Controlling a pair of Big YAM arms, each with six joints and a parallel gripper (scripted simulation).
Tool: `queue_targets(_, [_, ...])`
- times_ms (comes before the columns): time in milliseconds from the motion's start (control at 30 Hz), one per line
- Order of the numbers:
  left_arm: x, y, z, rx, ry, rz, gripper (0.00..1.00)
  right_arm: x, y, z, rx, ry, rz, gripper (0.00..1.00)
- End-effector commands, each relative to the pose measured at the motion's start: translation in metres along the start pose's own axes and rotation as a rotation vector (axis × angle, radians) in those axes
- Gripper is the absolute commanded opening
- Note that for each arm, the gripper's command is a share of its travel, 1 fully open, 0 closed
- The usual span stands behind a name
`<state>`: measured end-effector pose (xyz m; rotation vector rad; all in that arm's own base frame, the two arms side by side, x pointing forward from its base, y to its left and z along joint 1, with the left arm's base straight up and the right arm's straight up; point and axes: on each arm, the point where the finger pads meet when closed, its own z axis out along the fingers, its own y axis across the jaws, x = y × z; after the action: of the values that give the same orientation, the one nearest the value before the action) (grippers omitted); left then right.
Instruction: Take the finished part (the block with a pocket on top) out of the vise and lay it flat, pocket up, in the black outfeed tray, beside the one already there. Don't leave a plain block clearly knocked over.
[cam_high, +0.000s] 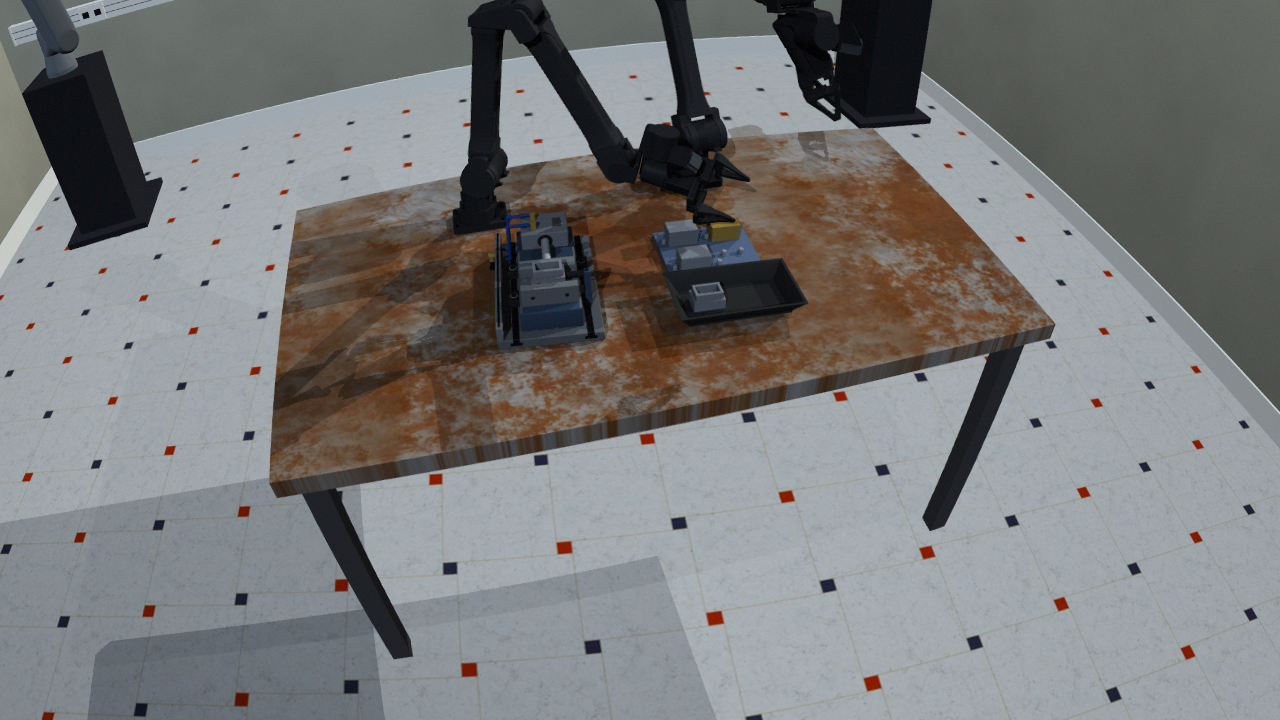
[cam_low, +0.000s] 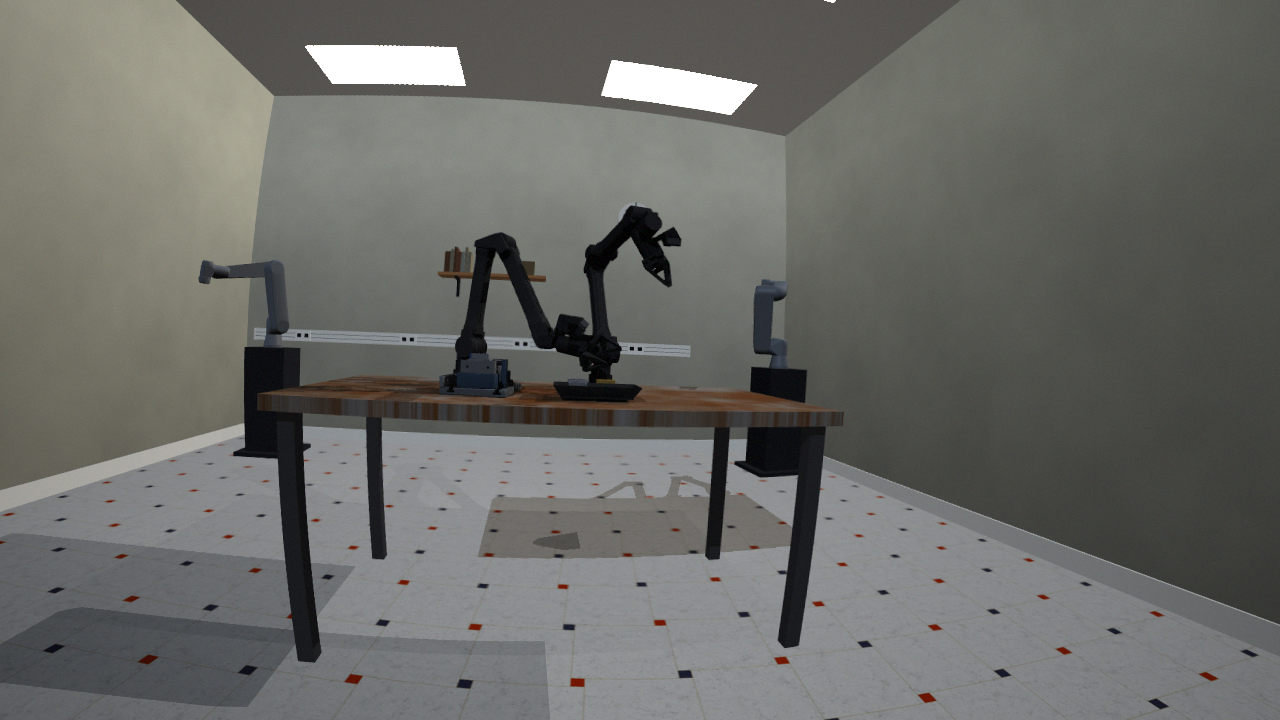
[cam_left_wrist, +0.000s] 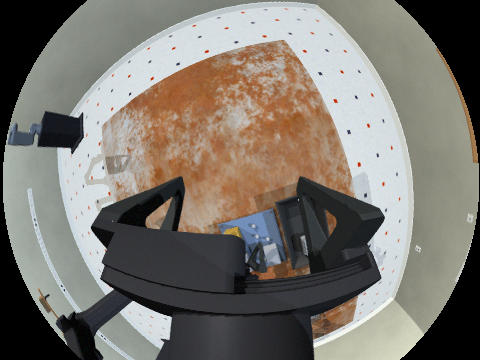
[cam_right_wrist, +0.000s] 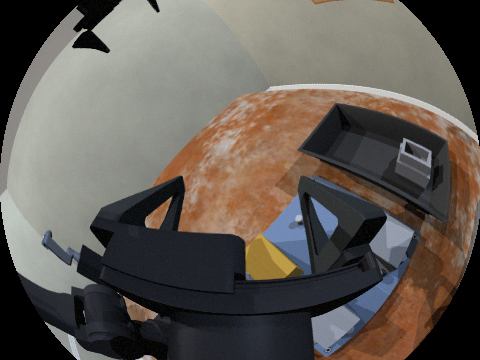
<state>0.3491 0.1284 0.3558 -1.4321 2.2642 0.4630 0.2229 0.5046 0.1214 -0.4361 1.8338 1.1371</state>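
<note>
The finished grey block (cam_high: 547, 269) with a pocket on top sits between the vise jaws, pocket up. The vise (cam_high: 552, 314) (cam_low: 478, 380) stands left of the black outfeed tray (cam_high: 765, 300) (cam_low: 597, 393) (cam_right_wrist: 362, 150). Another pocketed block (cam_high: 708, 297) (cam_right_wrist: 413, 169) stands upright in one end of the tray. My right gripper (cam_high: 740, 199) (cam_right_wrist: 241, 182) is open and empty, low near the yellow block (cam_high: 723, 232) (cam_right_wrist: 270, 260). My left gripper (cam_left_wrist: 240, 182) is open and empty, high above the table. Two plain grey blocks (cam_high: 681, 233) (cam_high: 693, 257) rest on the blue plate.
The blue plate (cam_high: 741, 260) (cam_left_wrist: 245, 223) (cam_right_wrist: 282, 222) with small pegs lies directly behind the tray. The right arm reaches across behind the vise, and the left arm's base is close to its wrist. Blue and yellow fittings stand at the vise's rear left.
</note>
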Motion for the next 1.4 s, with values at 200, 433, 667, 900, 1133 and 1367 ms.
queue_targets(200, [-0.004, 0.000, -0.005, 0.011, -0.012, -0.009, 1.00, -0.010, 0.006, 0.002, -0.012, -0.022, 0.003, 1.00])
queue_targets(433, [-0.004, 0.000, -0.005, 0.011, -0.012, -0.009, 1.00, -0.010, 0.006, 0.002, -0.012, -0.022, 0.003, 1.00])
queue_targets(667, [0.007, -0.002, -0.009, 0.045, -0.020, 0.057, 1.00, -0.024, 0.001, 0.008, 0.010, -0.028, -0.070, 0.81])
queue_targets(900, [0.061, -0.019, -0.055, 0.314, -0.086, 0.297, 1.00, -0.053, -0.054, 0.021, 0.161, 0.069, -0.289, 0.81])
queue_targets(1133, [0.093, -0.022, -0.082, 0.485, -0.136, 0.439, 1.00, -0.069, -0.088, 0.021, 0.240, 0.146, -0.405, 0.81])
queue_targets(1367, [0.145, -0.016, -0.123, 0.764, -0.220, 0.641, 1.00, -0.095, -0.136, 0.011, 0.336, 0.285, -0.553, 0.81])
